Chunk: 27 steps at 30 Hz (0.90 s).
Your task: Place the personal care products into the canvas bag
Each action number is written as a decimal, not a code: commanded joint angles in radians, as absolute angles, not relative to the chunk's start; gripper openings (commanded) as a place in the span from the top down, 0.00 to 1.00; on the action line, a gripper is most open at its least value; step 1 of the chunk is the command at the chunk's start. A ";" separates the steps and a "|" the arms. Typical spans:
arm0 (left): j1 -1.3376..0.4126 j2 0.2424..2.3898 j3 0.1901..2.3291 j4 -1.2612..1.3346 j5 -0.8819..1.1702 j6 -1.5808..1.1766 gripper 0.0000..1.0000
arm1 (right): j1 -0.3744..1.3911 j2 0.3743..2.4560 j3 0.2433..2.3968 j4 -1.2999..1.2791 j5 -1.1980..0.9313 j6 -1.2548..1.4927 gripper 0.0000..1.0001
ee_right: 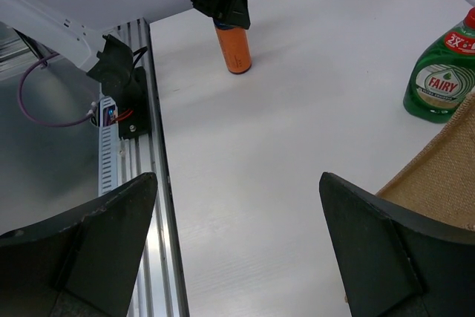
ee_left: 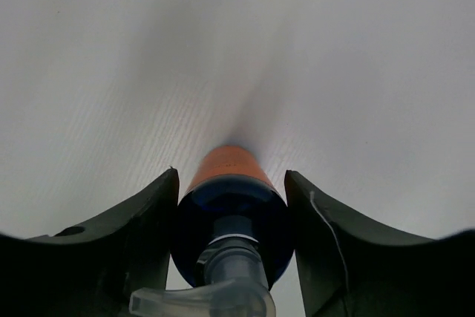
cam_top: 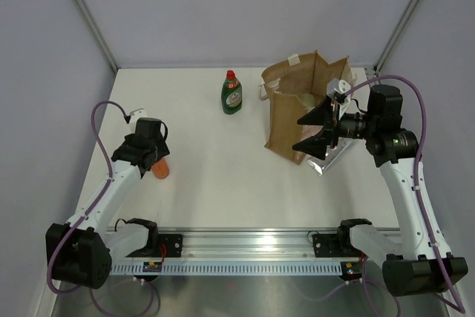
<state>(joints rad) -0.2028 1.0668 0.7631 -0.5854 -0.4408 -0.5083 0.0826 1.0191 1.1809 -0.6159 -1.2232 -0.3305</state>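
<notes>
Canvas bag (cam_top: 286,120): upright, far right corner of the surface; contents cannot be made out.
Dark green bottle (cam_top: 231,94): outside, by the far edge.
Silver tube (cam_top: 326,162): outside, at the bag's near side.
Orange bottle (cam_top: 162,170): standing near the left edge, left fingers (ee_left: 141,243) closing around its top.
Right fingers (ee_right: 96,243): spread wide, empty, beside the bag.
Judged at least three items left.

The left gripper (ee_right: 226,12) hides the top of the orange bottle (ee_right: 237,50).
</notes>
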 commanded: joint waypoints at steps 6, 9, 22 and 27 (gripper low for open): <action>-0.199 1.009 0.778 -0.526 -0.221 -0.450 0.96 | 0.087 1.015 1.255 -0.848 -1.261 -0.520 0.01; -0.199 0.973 0.785 -0.512 -0.059 -0.451 1.00 | 0.090 1.028 1.296 -0.951 -1.232 -0.592 0.03; -0.291 0.956 0.790 -0.131 0.636 -0.862 1.00 | 0.627 1.097 1.171 -0.541 -0.343 -0.380 0.00; -0.399 1.041 0.821 -0.009 0.620 -0.977 1.00 | 0.787 1.271 1.245 -0.449 -0.141 -0.304 0.01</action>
<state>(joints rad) -0.3504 1.0050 0.7620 -0.2134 0.5163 -0.8337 0.7383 1.1854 1.1759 -0.6041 -0.3832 -0.3931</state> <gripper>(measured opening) 0.594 0.993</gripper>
